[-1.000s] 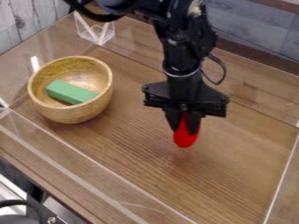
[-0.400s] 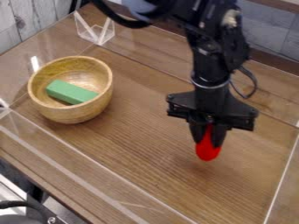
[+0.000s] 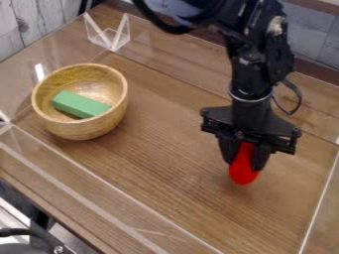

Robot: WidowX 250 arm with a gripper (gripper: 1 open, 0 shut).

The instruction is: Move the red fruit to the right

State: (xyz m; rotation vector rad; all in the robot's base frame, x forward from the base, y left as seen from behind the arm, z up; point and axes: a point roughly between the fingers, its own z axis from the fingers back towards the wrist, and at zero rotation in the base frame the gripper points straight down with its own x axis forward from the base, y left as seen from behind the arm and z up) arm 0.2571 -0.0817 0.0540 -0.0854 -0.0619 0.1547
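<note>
The block [image 3: 79,104] lies in the bowl [image 3: 79,127] (far left); the fruit [image 3: 244,171] sits right.

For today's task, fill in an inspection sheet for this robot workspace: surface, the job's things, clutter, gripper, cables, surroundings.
Surface: wooden table with grain showing, edged by low clear plastic walls.
Job's things: red fruit on the right part of the table, standing on end between the gripper's fingers, its lower end at the tabletop.
Clutter: wooden bowl at the left, holding a green block.
Gripper: gripper points down over the fruit, fingers on either side; grip or release cannot be told.
Cables: a dark cable loops beside the arm's wrist.
Surroundings: grey plank wall behind; clear plastic stand at the far edge.
</note>
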